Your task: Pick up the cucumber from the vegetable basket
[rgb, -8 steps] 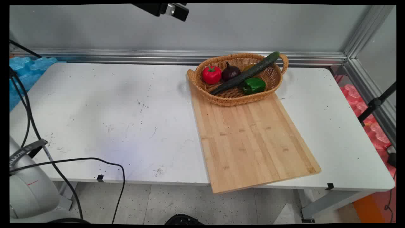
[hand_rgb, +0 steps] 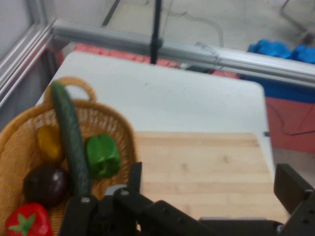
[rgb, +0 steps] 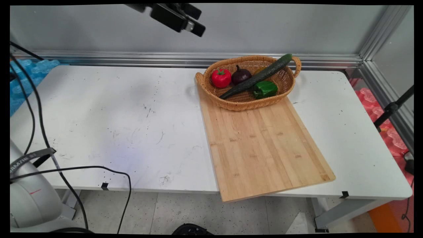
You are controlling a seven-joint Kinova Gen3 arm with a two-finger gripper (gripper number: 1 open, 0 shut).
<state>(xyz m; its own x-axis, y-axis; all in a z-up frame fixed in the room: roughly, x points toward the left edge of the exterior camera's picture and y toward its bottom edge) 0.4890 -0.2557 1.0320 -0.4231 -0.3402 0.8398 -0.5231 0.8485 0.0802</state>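
While jaws [hand_rgb: 211, 196] hang spread and empty, oval woven wicker basket [rgb: 284, 82], long dark cucumber [rgb: 256, 78], smooth bamboo board [rgb: 264, 145].

Your white table with a board and a basket on its right half

You have a white table [rgb: 115, 109], its top scuffed with small dark marks, and a long bamboo cutting board [rgb: 264, 148] lies flat on its right half, set at a slight angle with its near corner jutting past the table's front edge. At the board's far end you see an oval wicker basket [rgb: 246, 103] with a handle at each end, its near rim overlapping the board; whether the rest sits on the table you cannot tell
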